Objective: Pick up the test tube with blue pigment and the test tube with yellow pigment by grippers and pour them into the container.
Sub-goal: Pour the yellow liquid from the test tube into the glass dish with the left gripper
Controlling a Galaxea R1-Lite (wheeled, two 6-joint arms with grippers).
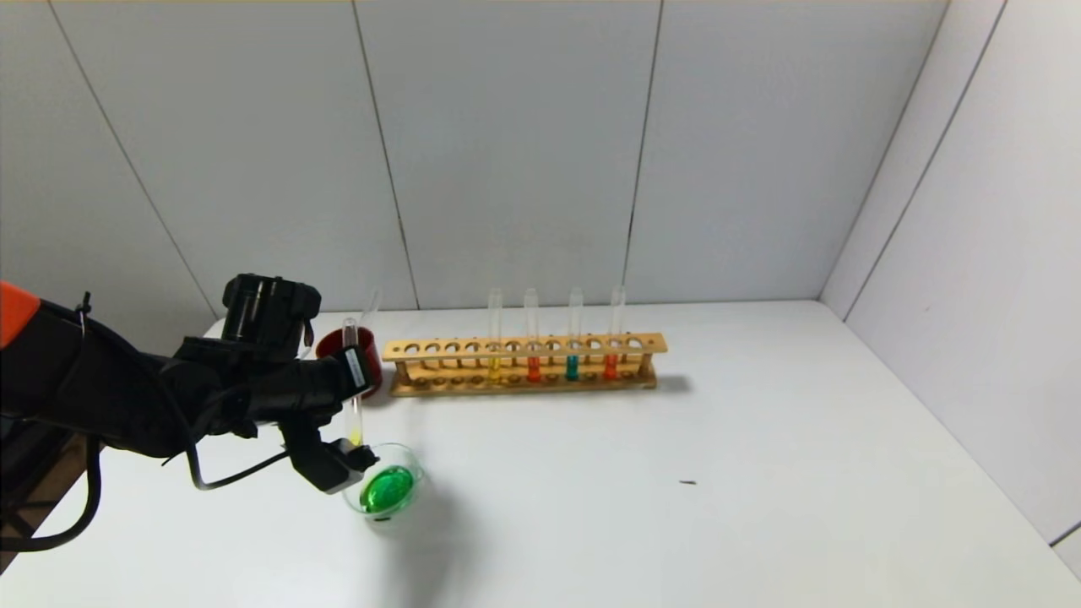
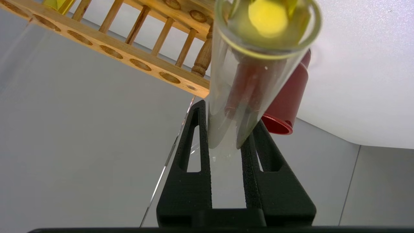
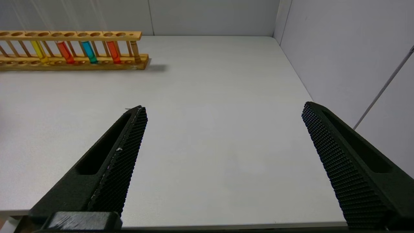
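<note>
My left gripper [image 1: 353, 380] is shut on the test tube with yellow pigment [image 1: 351, 397]. The tube is tipped upside down, with a little yellow liquid at its open mouth, just above the far rim of the container [image 1: 418, 473]. The container is a clear glass dish that holds green liquid. In the left wrist view the tube [image 2: 245, 81] sits between the black fingers [image 2: 202, 139]. A blue-teal tube [image 1: 572, 365] and another yellow tube [image 1: 494, 365] stand in the wooden rack [image 1: 524, 346]. My right gripper [image 3: 224, 106] is open and empty over bare table, out of the head view.
Two orange-red tubes [image 1: 533, 368] stand in the rack. A dark red cup [image 1: 334, 342] stands left of the rack, behind my left gripper, with a clear empty tube [image 1: 370, 308] leaning in it. White walls close the back and right sides.
</note>
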